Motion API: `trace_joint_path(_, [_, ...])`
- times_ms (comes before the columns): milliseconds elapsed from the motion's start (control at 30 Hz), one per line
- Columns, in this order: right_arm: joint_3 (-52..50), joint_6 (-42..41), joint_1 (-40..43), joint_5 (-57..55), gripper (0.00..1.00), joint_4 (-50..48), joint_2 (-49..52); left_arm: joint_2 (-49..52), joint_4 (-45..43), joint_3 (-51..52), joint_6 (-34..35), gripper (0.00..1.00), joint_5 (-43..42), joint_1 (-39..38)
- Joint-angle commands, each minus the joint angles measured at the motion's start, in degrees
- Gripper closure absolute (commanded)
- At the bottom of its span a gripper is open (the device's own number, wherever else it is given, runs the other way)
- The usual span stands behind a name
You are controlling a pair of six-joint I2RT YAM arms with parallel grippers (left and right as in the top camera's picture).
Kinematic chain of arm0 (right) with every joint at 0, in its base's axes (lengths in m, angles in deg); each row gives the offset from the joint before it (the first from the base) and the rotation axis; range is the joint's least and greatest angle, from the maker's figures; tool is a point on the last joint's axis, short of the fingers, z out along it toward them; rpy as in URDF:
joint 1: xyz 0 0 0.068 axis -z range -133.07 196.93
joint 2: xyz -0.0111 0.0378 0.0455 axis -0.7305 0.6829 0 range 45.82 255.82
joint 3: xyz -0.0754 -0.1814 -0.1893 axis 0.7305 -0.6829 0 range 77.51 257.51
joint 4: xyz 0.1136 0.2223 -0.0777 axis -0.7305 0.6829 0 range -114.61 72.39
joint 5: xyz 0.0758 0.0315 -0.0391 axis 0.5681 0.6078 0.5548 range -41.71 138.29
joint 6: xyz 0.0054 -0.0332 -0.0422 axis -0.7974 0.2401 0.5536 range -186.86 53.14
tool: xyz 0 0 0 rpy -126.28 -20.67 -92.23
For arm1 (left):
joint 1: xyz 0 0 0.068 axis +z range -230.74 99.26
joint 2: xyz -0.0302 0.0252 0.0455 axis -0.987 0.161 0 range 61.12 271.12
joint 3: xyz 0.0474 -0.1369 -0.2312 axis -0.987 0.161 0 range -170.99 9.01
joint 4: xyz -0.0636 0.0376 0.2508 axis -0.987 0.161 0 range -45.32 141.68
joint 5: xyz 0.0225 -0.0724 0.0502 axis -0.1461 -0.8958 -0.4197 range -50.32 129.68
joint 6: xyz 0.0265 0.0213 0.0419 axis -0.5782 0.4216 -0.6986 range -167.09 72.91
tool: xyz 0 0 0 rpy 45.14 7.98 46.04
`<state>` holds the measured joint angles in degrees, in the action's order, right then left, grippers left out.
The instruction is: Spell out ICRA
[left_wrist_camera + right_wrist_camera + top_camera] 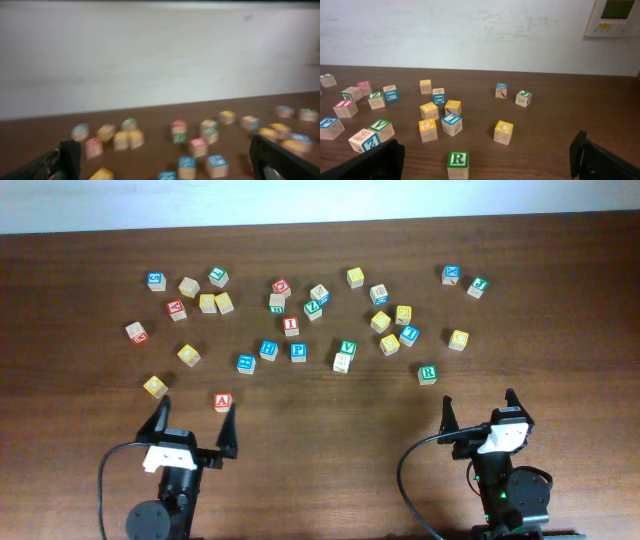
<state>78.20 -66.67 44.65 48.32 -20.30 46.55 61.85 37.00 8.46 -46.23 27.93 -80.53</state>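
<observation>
Start step, nothing picked yet: L grip (197, 410) & R grip (479, 402) both spread, empty; A (222, 401) at L grip's 2 o'clock, I (291, 325) farther out, R cube (427, 374) at R grip's 10, C (458, 339) at 11; next prob. L grip passes A by, reaches toward I.

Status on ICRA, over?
Open, empty: left hand, right hand. A cube close by left hand; R cube, C cube ahead of right hand. I cube mid-table, other cubes crowding it. None lined up.

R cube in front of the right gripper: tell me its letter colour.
White, on a green face of the R cube; clearest in the right wrist view.
</observation>
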Motion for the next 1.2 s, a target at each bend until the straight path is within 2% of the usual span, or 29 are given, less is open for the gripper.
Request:
trace_joint_path(0, [-0.37,-0.22,-0.37,-0.48,0.02,0.37,-0.37,-0.39,-6.10,0.02,-0.90,0.01,-10.91,0.33])
trace_joint_path(133, [-0.37,-0.22,-0.37,-0.48,0.02,0.37,-0.37,-0.39,-16.15,-0.63,6.45,0.01,-11.61,0.33])
trace_joint_path(233, [-0.37,-0.22,-0.37,-0.50,0.02,0.37,-0.37,0.17,-14.91,-4.68,7.48,0.01,-11.61,0.33])
trace_joint_path(367, [-0.37,-0.22,-0.37,-0.50,0.02,0.37,-0.37,10.86,4.87,-23.12,4.85,0.01,-11.43,0.33])
trace_joint_path(467, [-0.37,-0.22,-0.37,-0.48,0.02,0.37,-0.37,27.39,23.15,-42.01,3.98,0.01,-11.82,0.33])
trace_joint_path(500, [-0.37,-0.22,-0.37,-0.48,0.02,0.37,-0.37,31.69,27.78,-46.40,3.96,0.01,-13.77,0.33])
trace_joint_path(533, [-0.37,-0.22,-0.37,-0.50,0.02,0.37,-0.37,37.38,33.00,-51.84,4.00,0.01,-19.74,0.33])
trace_joint_path(600, [-0.37,-0.22,-0.37,-0.48,0.02,0.37,-0.37,44.81,36.70,-56.19,4.00,0.01,-32.39,0.33])
trace_joint_path(667, [-0.37,-0.22,-0.37,-0.50,0.02,0.35,-0.37,49.75,34.32,-56.81,4.33,0.01,-36.61,0.33])
trace_joint_path(767, [-0.37,-0.22,-0.37,-0.50,0.02,0.37,-0.37,56.37,41.72,-61.88,7.23,0.01,-30.75,0.02])
trace_joint_path(833, [-0.37,-0.22,-0.37,-0.50,0.02,0.37,-0.37,62.79,53.35,-69.90,7.21,0.01,-18.86,-2.47])
trace_joint_path(933, [-0.37,-0.22,-0.37,-0.50,0.02,0.37,-0.37,70.69,65.16,-78.93,7.26,0.01,-2.86,-8.46])
trace_joint_path(967, [-0.37,-0.22,-0.37,-0.50,0.02,0.37,-0.37,73.37,67.06,-80.67,7.26,0.01,-0.11,-11.06])
trace_joint_path(1033, [-0.37,-0.22,-0.37,-0.48,0.02,0.37,-0.37,76.74,66.71,-80.87,7.28,0.01,-1.62,-14.78])
trace_joint_path(1167, [-0.37,-0.22,-0.37,-0.48,0.02,0.37,-0.37,81.31,66.55,-80.85,7.28,0.01,-14.27,-19.19])
